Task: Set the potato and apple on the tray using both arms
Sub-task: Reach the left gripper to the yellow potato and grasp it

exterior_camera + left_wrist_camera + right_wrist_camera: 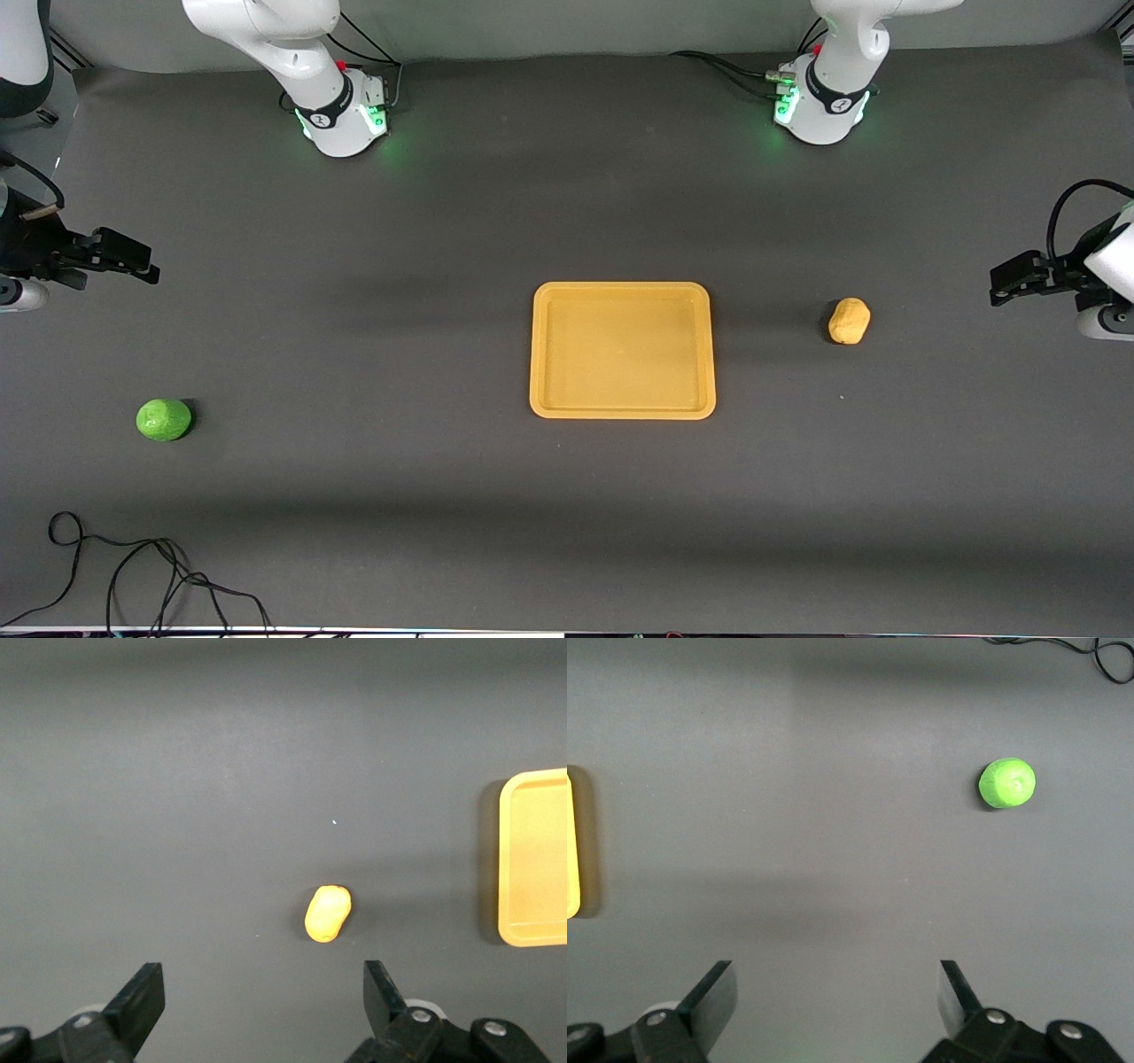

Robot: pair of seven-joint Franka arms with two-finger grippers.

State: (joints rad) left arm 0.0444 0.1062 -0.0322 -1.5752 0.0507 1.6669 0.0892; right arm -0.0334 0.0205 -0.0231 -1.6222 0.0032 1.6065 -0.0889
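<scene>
The yellow-orange tray (535,350) lies empty at the table's middle. The yellow-tan potato (849,320) lies on the table beside the tray, toward the left arm's end. The green apple (164,419) lies toward the right arm's end, nearer the front camera than the tray. My left gripper (1001,285) is open and empty over bare table past the potato. Its wrist view shows the gripper (264,988), the potato (328,913) and the tray's edge (505,859). My right gripper (151,266) is open and empty over bare table. Its wrist view shows the gripper (837,988) and the apple (1007,782).
A black cable (133,576) loops along the table's front edge near the right arm's end, and shows in the right wrist view (1099,651). The arms' bases (345,115) (819,106) stand along the back edge. The table top is dark grey.
</scene>
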